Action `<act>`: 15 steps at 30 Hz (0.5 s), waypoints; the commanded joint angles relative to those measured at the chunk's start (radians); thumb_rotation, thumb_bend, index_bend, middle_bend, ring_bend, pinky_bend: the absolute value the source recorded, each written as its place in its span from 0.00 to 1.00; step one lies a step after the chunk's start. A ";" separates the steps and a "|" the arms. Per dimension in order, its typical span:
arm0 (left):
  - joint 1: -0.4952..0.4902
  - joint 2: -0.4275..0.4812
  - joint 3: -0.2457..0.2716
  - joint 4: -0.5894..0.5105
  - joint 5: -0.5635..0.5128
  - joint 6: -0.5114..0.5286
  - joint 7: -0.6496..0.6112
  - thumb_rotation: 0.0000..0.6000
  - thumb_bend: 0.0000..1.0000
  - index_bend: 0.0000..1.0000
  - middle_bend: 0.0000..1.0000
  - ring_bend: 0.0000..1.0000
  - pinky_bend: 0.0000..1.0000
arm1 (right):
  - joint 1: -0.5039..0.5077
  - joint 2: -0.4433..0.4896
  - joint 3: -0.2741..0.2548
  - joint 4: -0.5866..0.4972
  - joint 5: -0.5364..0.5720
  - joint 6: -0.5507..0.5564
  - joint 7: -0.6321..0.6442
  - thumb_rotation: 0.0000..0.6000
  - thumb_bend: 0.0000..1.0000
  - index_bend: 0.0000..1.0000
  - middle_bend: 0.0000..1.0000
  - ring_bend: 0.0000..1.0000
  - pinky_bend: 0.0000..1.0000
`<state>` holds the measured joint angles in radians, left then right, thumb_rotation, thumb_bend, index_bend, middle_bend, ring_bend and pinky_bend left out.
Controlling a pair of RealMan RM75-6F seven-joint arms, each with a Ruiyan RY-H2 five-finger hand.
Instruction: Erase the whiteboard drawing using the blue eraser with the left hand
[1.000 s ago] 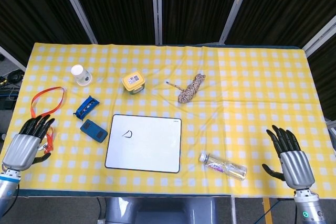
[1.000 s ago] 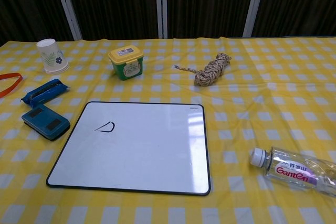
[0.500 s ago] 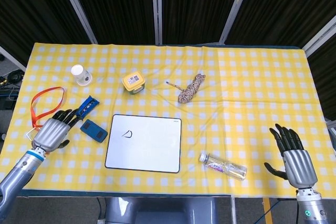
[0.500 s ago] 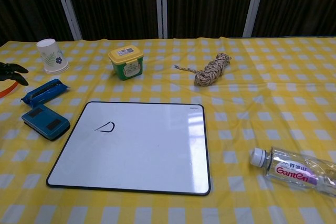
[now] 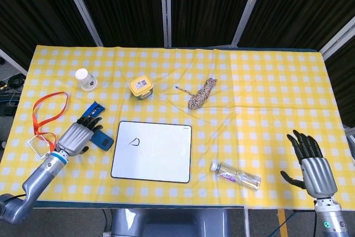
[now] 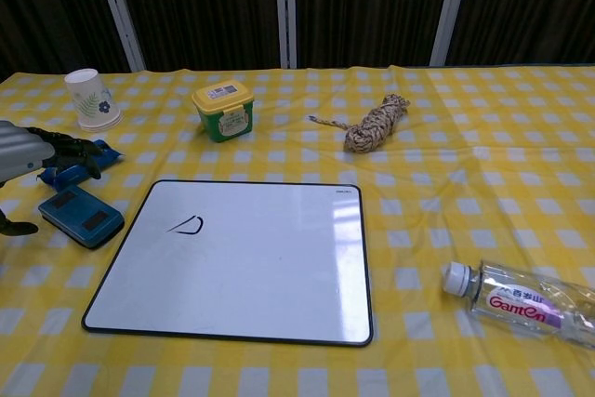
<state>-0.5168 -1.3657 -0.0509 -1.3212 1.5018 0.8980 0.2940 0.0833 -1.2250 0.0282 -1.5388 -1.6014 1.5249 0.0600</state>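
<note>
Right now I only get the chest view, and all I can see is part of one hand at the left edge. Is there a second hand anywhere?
Observer: Yes. The head view shows the right hand over the table's near right part, fingers spread, holding nothing.
Operator: Is anything lying further left than the blue eraser?
Observer: An orange lanyard lies on the cloth, left of the left hand.
Operator: Is that left hand on the eraser?
Observer: From above it overlaps the eraser's left end, with its fingers pointing towards the blue packet. I cannot tell whether it is touching the eraser.
</note>
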 commanded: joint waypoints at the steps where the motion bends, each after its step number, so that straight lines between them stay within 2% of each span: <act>1: -0.014 -0.020 -0.002 0.006 -0.017 -0.016 0.011 1.00 0.26 0.22 0.06 0.10 0.15 | 0.000 0.000 0.000 0.000 0.002 -0.001 0.002 1.00 0.07 0.01 0.00 0.00 0.00; 15: -0.054 -0.076 -0.001 0.024 -0.077 -0.061 0.072 1.00 0.28 0.28 0.12 0.14 0.16 | 0.002 0.003 0.003 0.002 0.007 -0.006 0.015 1.00 0.07 0.01 0.00 0.00 0.00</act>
<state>-0.5686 -1.4386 -0.0527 -1.2988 1.4283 0.8388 0.3630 0.0850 -1.2219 0.0309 -1.5367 -1.5949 1.5198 0.0742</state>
